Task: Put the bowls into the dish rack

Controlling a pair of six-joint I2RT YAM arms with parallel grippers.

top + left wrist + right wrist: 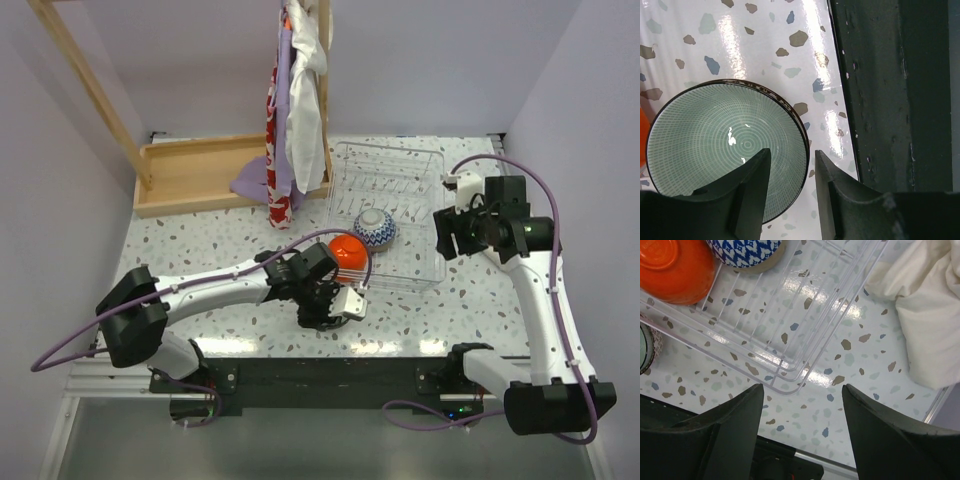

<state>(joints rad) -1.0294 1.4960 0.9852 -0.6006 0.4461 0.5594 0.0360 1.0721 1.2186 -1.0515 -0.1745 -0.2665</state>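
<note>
Bowls are partly loaded: an orange bowl (347, 250) and a blue bowl (375, 228) sit at the rack's (400, 165) near-left end. A green bowl (715, 145) stands upright on the tabletop (740, 40), just outside that corner.

The step in hand looks like grasping it. The left pincer (791, 153) is about half open, holding nothing, with one finger inside the rim and one outside. Next it should close, lift clear of the wire wall and carry the bowl to the free tines.

The dark rail (880, 100) lies near the bowl, so there is little room that side. The right pincer (802, 387) hangs wide open and empty over the rack's right corner.
</note>
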